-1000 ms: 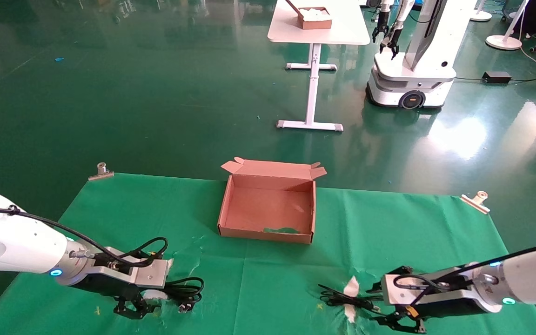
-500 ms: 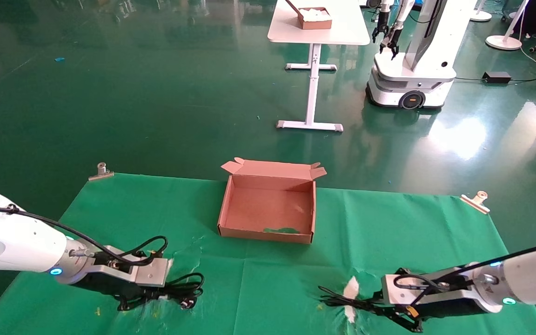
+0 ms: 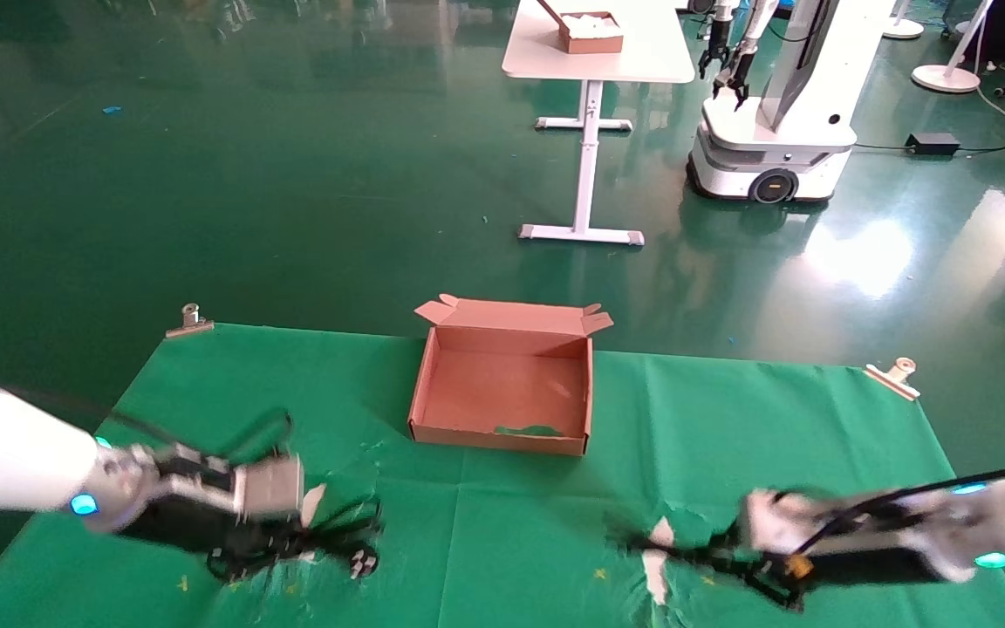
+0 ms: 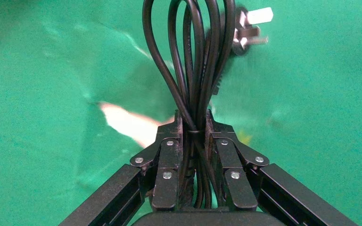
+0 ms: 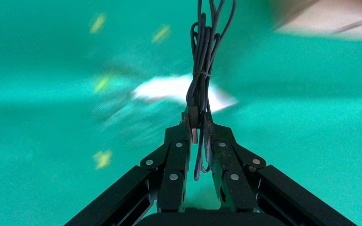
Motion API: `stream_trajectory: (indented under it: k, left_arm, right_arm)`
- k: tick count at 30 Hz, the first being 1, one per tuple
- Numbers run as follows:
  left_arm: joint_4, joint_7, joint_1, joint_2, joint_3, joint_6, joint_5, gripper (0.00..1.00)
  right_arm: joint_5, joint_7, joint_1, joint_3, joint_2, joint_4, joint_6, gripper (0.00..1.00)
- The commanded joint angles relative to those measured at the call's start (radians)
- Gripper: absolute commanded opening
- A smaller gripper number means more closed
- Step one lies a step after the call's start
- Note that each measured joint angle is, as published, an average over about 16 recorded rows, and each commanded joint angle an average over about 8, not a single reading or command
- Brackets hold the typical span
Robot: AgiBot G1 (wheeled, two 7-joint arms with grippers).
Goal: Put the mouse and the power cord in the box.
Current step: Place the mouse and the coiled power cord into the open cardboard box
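The power cord, thick black loops with a pronged plug, is pinched in my left gripper, which is shut on it. In the head view that gripper is at the front left of the table, with the cord trailing toward the middle. My right gripper is shut on a thin black cable bundle with a small plug between its fingers. In the head view it is at the front right. The mouse itself is hidden. The open reddish-brown box sits empty at the table's far middle.
The green cloth has torn white patches beside each gripper. Metal clips hold its far corners. On the floor beyond stand a white table with a small brown box and another robot.
The left gripper, open over the cord a second ago, has shut on it and risen slightly. The right gripper has shut on the thin cable and lifted it slightly.
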Motion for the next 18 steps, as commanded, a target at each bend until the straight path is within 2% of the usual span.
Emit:
stream_trajectory:
  k: [1, 5, 8, 13, 18]
  left_arm:
    - [0.028, -0.037, -0.024, -0.015, -0.021, 0.038, -0.03, 0.0]
    - [0.068, -0.163, -0.094, -0.025, -0.092, 0.053, -0.134, 0.0]
    - [0.076, -0.243, -0.141, -0.011, -0.136, 0.005, -0.198, 0.0]
    - [0.061, -0.326, -0.205, 0.025, -0.184, -0.151, -0.27, 0.0]
    - [0.05, -0.357, -0.236, 0.035, -0.204, -0.282, -0.302, 0.0]
  right_arm:
    - [0.035, -0.001, 0.007, 0.024, 0.031, -0.008, -0.03, 0.0]
    - [0.062, 0.018, 0.084, 0.043, 0.077, 0.023, -0.078, 0.0]
    - [0.053, 0.063, 0.153, 0.039, 0.066, 0.061, -0.07, 0.0]
    - [0.01, 0.156, 0.231, 0.012, -0.046, 0.121, 0.025, 0.0]
    - [-0.015, 0.194, 0.228, -0.004, -0.195, 0.13, 0.15, 0.0]
